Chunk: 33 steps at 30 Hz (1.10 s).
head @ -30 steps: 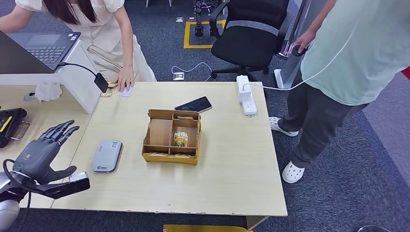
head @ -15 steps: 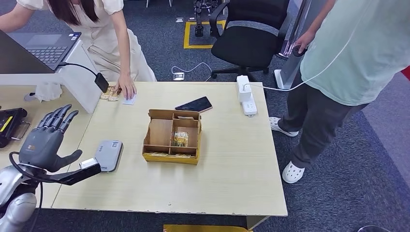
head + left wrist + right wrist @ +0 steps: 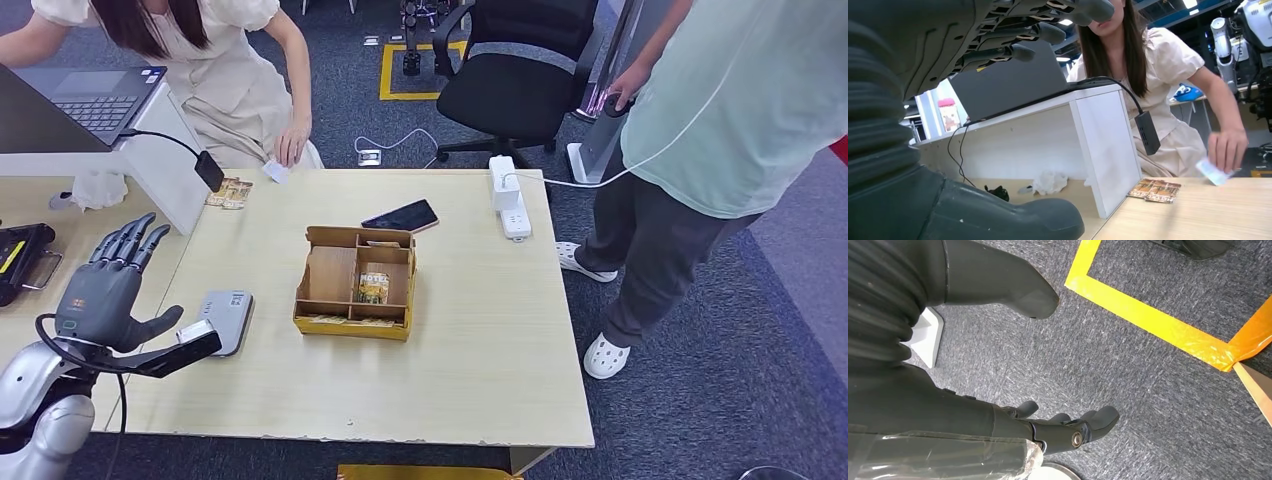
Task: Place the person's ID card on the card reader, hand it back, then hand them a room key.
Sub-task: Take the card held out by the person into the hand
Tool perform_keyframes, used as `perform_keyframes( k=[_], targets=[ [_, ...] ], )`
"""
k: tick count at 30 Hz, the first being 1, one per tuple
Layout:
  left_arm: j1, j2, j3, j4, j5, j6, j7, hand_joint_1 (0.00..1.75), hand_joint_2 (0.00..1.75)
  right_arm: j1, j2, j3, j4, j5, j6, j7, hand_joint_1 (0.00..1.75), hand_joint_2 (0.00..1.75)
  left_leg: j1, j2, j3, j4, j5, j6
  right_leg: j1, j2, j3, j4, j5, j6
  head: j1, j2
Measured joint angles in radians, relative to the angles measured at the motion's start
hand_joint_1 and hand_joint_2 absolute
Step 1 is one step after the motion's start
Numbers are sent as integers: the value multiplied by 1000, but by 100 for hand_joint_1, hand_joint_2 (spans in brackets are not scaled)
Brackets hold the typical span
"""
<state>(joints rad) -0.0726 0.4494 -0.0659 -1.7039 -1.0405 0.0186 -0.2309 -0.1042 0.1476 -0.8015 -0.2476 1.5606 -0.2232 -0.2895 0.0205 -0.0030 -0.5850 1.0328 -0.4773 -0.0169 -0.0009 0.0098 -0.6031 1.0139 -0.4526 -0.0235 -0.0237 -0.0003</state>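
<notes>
Office floor, grey carpet, yellow tape marks, light wood desk [image 3: 480, 350] in the middle.

Head view: left hand [image 3: 105, 290] raised over the desk's left edge, fingers spread wide, palm empty. Card reader [image 3: 225, 320] lies flat just beside it, partly behind the wrist camera mount. Cardboard organiser [image 3: 355, 283] sits mid-desk with a small printed card upright in one compartment — likely the room keys, can't confirm. Phone [image 3: 401, 216] and power strip [image 3: 506, 192] lie further back. Person in a cream dress leans in at the far edge, their hand [image 3: 291, 150] pinching the ID card [image 3: 274, 172] just above the desk, well apart from the robot's hand. Second person stands at the right, clear of the desk.

Left wrist view: fingers [image 3: 1048, 32] fanned open, nothing in them. ID card [image 3: 1214, 172] in the person's hand [image 3: 1226, 149], near the desk surface; two printed cards [image 3: 1154, 189] lie flat near the white riser.

Right wrist view: right hand [image 3: 1068, 432] hangs over carpet, fingers loosely curled, holding nothing.

Step in hand, as I read it: take the ID card. Reach forward with the hand kept open, meet the card edge-on, pinch on its free end away from the person's fingers — then bring it flat onto the reader.
</notes>
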Motion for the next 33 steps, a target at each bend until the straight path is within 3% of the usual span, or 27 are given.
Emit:
perform_keyframes(
  k=[33],
  targets=[
    [-5,-39,41,15,-67,1,21,0,175,0,0,1,0,0,0,0,0,175,0,0,0,0,0,0,0,0,0,0,0,0,0,0]
  ],
)
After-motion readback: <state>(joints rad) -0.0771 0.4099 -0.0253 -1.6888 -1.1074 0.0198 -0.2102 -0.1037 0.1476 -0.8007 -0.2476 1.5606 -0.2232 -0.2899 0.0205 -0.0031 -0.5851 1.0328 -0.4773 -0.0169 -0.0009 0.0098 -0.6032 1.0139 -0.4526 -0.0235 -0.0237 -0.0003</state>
